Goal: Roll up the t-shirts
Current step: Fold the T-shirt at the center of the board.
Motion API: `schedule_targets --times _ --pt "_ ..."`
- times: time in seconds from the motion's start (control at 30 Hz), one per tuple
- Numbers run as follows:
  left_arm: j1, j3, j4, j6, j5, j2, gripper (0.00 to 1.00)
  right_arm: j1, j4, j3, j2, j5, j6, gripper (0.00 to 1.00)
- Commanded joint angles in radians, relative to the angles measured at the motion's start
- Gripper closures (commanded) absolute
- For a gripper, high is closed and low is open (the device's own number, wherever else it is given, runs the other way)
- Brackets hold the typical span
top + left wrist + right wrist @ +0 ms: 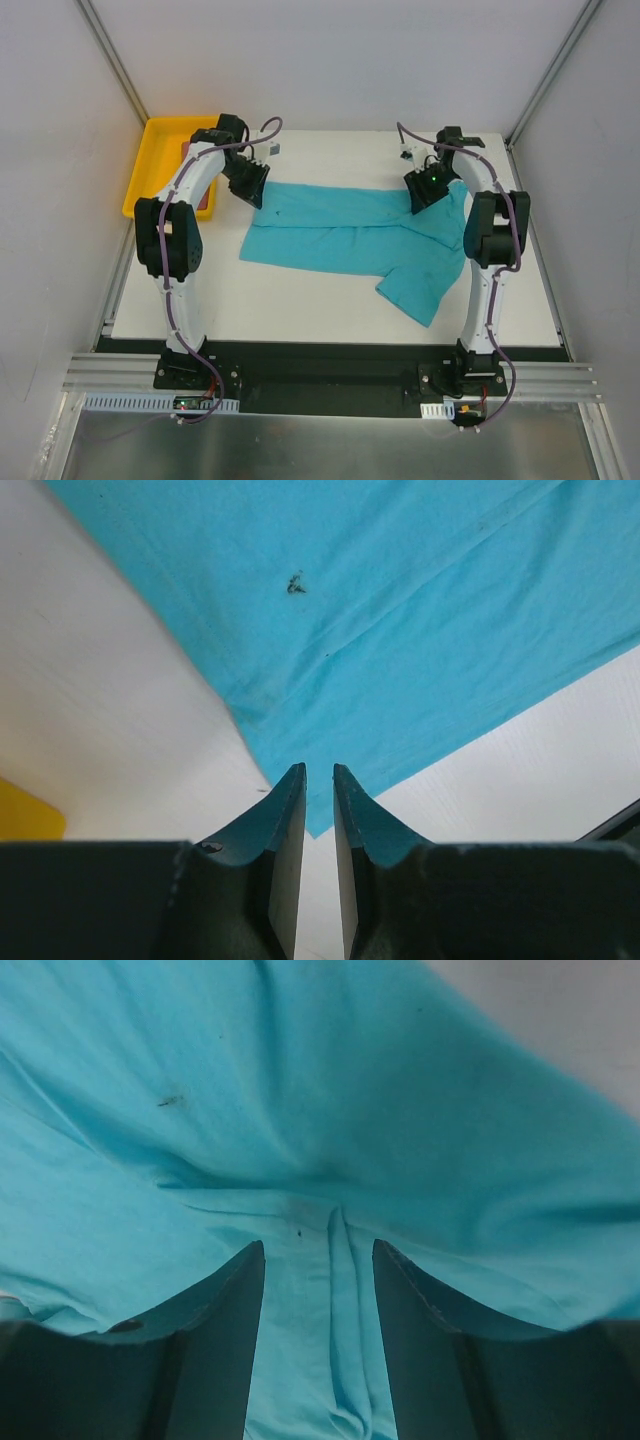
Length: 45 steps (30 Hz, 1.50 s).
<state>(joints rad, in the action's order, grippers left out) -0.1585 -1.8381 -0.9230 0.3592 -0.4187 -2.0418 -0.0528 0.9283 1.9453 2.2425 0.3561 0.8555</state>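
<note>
Your left arm's fingers (pixel 285 810) were drawn almost together, leaving only a slim gap. The pointed corner of the turquoise t-shirt (pixel 400 630) sat right at their tips, but I could not tell whether they actually pinched it or only rested on the counter (pixel 120 710) around it. Your right arm's fingers (pixel 225 1300) stood well apart, straddling a raised pleat of the same cloth that ran up between them. I judged that side spread and not yet clamped. Seen from above, the shirt lay flat and sideways across the middle of the counter. Its hem end was under the left arm, its shoulder end was under the right, and one sleeve splayed toward the near edge. You had an arm at each far corner of the garment, and that placement made sense if you meant to take the long far edge at both ends together, so the cloth would fold or tighten evenly into a strip instead of skewing before any roll began. The yellow tray (pixel 140 185) sat at the far left, beside the left arm, with something reddish (pixel 206 200) in it, mostly hidden by the arm. From the flat cloth, I judged that rolling had not started.
</note>
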Motion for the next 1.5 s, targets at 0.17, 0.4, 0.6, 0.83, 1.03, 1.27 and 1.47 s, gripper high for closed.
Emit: schedule_targets --times 0.17,0.4,0.6,0.83,1.03,1.27,1.47 --pt "-0.009 0.057 -0.022 0.020 0.012 0.057 0.83 -0.007 0.092 0.095 0.065 -0.009 0.060 0.50" --pt "-0.009 0.043 -0.023 0.026 0.024 0.039 0.83 -0.012 0.136 0.106 0.092 0.033 0.071 0.66" --pt "-0.010 0.040 -0.023 0.029 0.031 0.032 0.83 -0.033 0.129 0.058 0.078 0.038 0.063 0.67" --pt "-0.013 0.040 -0.022 0.032 0.038 0.032 0.83 -0.038 0.098 0.060 0.080 0.004 0.045 0.69" --pt "-0.016 0.037 -0.022 0.030 0.041 0.034 0.83 -0.039 0.075 0.050 0.066 -0.037 0.034 0.98" --pt "-0.016 0.020 -0.022 0.024 0.023 0.040 0.82 -0.074 0.009 -0.084 -0.108 -0.071 -0.042 0.99" --pt "-0.016 0.003 -0.023 0.018 -0.008 0.032 0.82 -0.209 -0.066 -0.339 -0.332 -0.170 -0.147 0.98"
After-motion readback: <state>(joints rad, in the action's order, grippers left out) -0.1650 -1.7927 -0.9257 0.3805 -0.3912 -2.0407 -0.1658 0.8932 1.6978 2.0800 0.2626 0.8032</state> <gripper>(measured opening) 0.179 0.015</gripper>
